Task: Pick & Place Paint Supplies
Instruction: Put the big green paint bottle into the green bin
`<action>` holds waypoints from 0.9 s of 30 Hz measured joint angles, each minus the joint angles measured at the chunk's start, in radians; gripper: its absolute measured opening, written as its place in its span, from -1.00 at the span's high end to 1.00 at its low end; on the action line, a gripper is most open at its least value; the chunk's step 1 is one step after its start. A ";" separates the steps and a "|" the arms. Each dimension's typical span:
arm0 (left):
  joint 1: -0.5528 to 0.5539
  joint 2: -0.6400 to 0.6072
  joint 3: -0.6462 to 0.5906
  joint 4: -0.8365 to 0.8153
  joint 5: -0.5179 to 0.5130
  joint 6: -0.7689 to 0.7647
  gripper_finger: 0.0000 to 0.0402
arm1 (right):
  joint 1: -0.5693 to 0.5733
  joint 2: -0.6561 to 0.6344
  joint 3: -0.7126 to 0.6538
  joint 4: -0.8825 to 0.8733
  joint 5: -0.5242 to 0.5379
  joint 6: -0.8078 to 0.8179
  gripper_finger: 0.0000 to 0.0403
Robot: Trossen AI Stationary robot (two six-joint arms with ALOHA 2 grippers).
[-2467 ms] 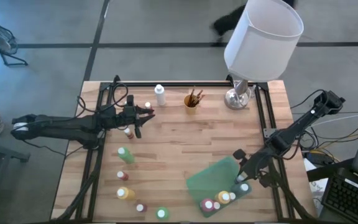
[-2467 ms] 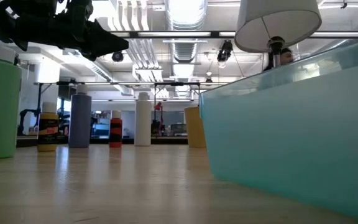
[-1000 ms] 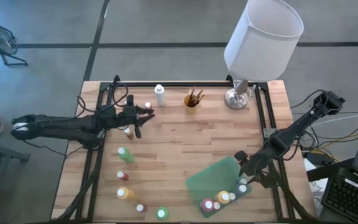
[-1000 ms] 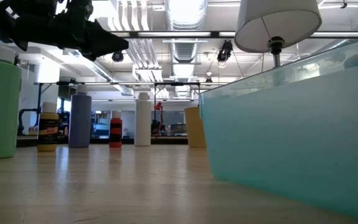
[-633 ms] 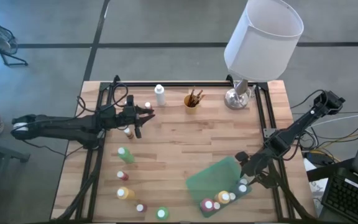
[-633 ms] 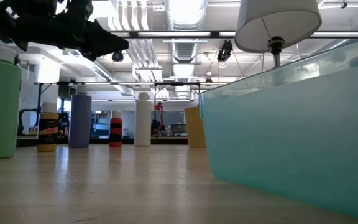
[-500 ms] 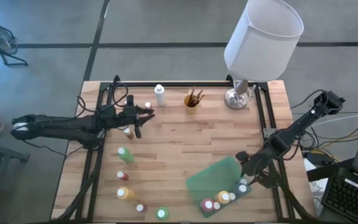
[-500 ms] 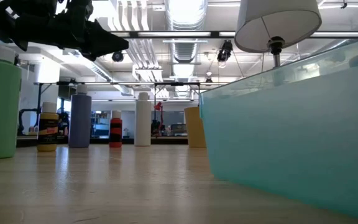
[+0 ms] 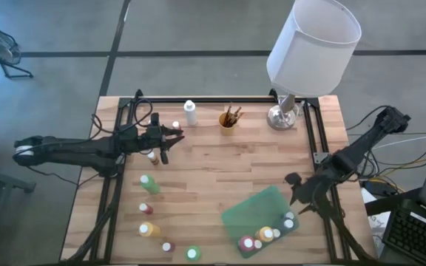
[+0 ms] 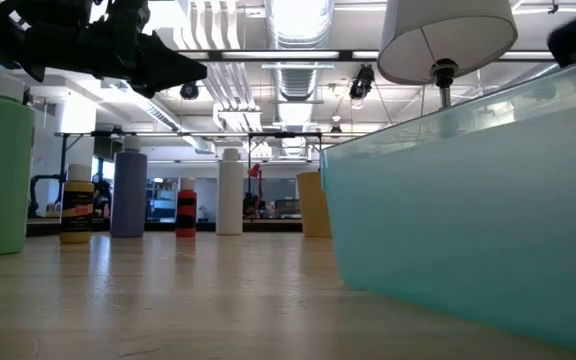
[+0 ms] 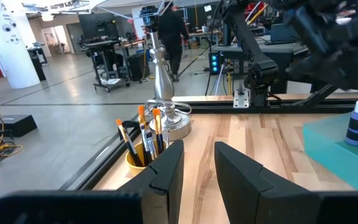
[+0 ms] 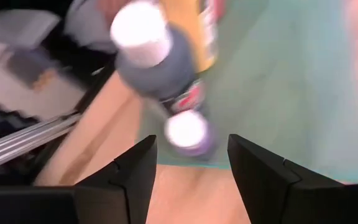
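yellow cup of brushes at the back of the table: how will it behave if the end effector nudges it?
The yellow cup is small, with brushes sticking up well above its rim, so it is probably top-heavy and apt to tip. The brushes lean loosely and would likely shift or spill. On smooth wood it may slide first.

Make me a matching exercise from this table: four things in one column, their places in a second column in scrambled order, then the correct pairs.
Things
1. lamp
2. teal bin
3. brush cup
4. left gripper

Places
A. near the table's front edge, holding several bottles
B. back right corner of the table
C. over the table's left part, beside a small white-capped bottle
D. along the back edge, between the tall white bottle and the lamp's base

Pairs: 1-B, 2-A, 3-D, 4-C
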 joint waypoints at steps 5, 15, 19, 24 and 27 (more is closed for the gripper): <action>-0.001 0.000 0.000 0.000 0.000 0.000 0.52 | -0.001 -0.112 0.086 -0.136 0.204 -0.036 0.15; -0.001 0.000 0.000 0.000 0.000 0.000 0.52 | -0.003 -0.356 0.215 -0.327 0.499 -0.053 0.39; 0.000 0.000 0.000 0.000 0.000 0.000 0.52 | -0.003 -0.457 0.226 -0.359 0.513 -0.039 0.53; 0.000 0.000 0.000 0.000 0.000 0.000 0.52 | -0.003 -0.577 0.218 -0.374 0.615 -0.041 0.73; 0.001 0.000 0.000 0.000 0.000 0.000 0.52 | -0.003 -0.632 0.207 -0.382 0.735 -0.030 0.85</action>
